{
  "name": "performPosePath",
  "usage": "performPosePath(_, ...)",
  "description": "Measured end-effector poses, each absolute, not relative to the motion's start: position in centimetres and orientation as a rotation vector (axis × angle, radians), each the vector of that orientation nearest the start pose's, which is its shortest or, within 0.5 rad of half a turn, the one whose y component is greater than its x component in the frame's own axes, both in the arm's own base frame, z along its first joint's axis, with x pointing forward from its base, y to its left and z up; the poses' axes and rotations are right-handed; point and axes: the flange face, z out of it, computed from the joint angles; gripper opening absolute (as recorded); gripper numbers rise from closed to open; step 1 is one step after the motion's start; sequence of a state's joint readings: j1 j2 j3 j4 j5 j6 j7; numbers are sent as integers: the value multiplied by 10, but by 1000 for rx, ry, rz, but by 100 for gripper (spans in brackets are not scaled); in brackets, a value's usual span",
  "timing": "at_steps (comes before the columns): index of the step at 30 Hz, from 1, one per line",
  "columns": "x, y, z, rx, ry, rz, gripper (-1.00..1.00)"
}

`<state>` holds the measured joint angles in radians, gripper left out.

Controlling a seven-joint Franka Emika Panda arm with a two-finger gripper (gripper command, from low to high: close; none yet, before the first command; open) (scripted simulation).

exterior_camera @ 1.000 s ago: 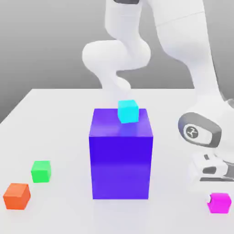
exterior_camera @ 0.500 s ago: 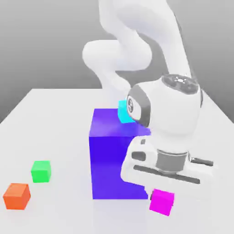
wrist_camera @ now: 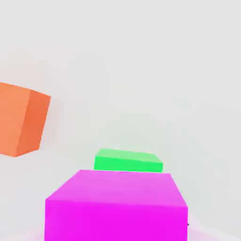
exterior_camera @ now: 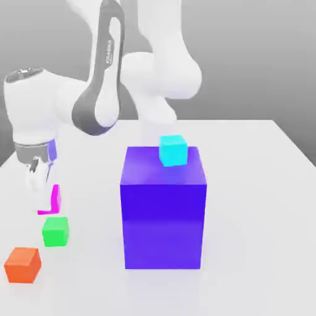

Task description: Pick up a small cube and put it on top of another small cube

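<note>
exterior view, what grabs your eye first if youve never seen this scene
The big blue-violet block in the middle of the table, with a cyan cube on top. At the exterior view's left the white arm holds the magenta cube just above the green cube, with an orange cube nearer the camera.

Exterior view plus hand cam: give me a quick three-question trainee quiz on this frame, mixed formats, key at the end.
1. True or false: the magenta cube already rests on the green cube.
2. Multiple choice: what sits on top of the big blue-violet block? A) orange cube B) cyan cube C) nothing
3. Short answer: in the exterior view, which cube lies nearest the green one on the table?

Key
1. False. The gripper holds it in shut jaws, above the green cube, with a gap between them.
2. B, the cyan cube.
3. The orange cube, toward that view's lower left.
</note>
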<state>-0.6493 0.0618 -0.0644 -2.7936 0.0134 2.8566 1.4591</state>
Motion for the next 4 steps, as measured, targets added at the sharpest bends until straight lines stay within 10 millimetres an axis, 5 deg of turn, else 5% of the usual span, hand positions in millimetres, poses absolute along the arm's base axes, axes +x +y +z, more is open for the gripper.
performPosePath(1,284,-248,183,-1445,2789,-2,100)
performPosePath(4,284,-248,183,-1445,2789,-2,100)
